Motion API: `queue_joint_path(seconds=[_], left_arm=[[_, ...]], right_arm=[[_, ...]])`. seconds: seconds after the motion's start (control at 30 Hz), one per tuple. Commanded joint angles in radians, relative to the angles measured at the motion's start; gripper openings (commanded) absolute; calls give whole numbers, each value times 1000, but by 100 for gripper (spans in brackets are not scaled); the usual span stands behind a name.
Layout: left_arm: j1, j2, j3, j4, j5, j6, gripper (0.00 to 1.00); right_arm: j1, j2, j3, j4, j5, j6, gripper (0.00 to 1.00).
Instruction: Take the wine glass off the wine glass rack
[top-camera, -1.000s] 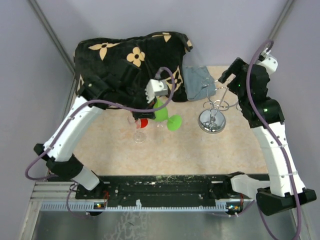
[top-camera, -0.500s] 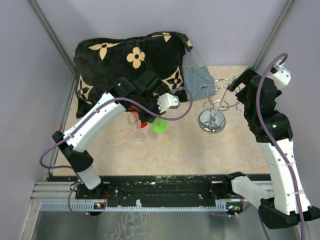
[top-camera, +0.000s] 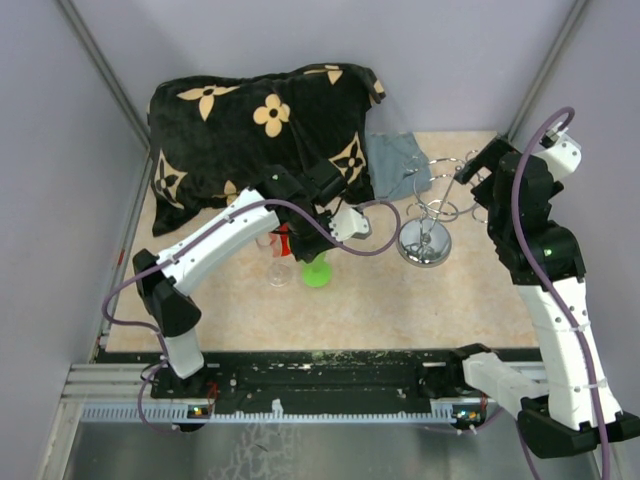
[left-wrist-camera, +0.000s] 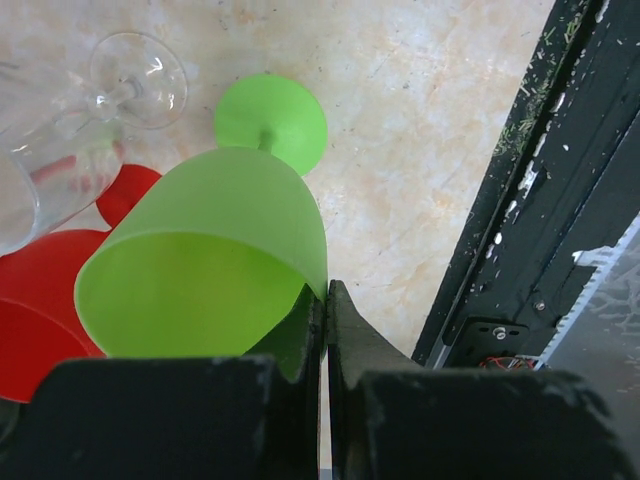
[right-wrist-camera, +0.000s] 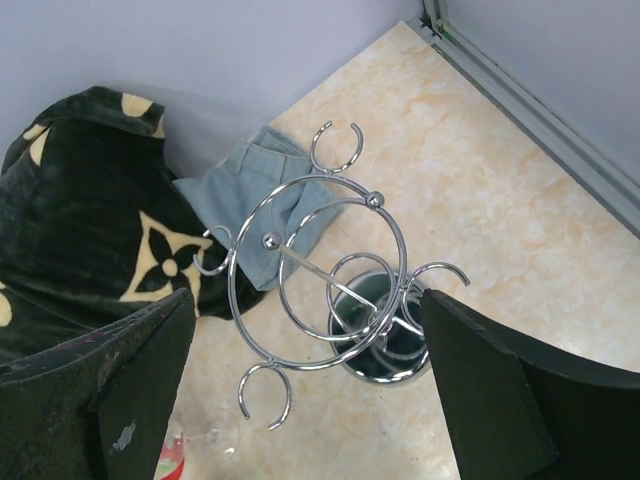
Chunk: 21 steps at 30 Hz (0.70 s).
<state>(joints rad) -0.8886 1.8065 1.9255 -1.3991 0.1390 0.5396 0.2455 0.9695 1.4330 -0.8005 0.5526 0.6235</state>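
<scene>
The wine glass rack (top-camera: 425, 228) is a shiny wire stand with a round mirror base (right-wrist-camera: 382, 352) and curled loop arms, and nothing hangs on it. My left gripper (top-camera: 322, 243) is shut on the rim of a green wine glass (left-wrist-camera: 205, 255). The glass is upright, with its foot (left-wrist-camera: 271, 121) low over the beige table. My left gripper (left-wrist-camera: 326, 300) pinches the glass wall between its pads. My right gripper (top-camera: 470, 168) is open and empty above the rack. In the right wrist view the rack (right-wrist-camera: 318, 262) lies between the fingers of my right gripper (right-wrist-camera: 305, 300).
A clear wine glass (left-wrist-camera: 128, 92) and a red glass (left-wrist-camera: 45, 300) stand just left of the green one. A black blanket with tan flowers (top-camera: 250, 125) and a blue-grey cloth (top-camera: 397, 165) lie at the back. The black front rail (top-camera: 330, 370) runs along the near edge.
My left arm has lowered the green glass almost straight down from a tilt, beside the clear glass. My right gripper shifted slightly right, then stayed.
</scene>
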Motion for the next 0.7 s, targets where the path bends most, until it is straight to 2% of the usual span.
queue_joint_path(seconds=[0.0, 0.67], left_arm=[[-21, 15, -3, -14, 19, 8, 0], [-40, 86, -54, 33, -18, -21, 0]], right_arm=[[-5, -8, -3, 31, 9, -4, 94], [-5, -14, -2, 35, 18, -12, 95]])
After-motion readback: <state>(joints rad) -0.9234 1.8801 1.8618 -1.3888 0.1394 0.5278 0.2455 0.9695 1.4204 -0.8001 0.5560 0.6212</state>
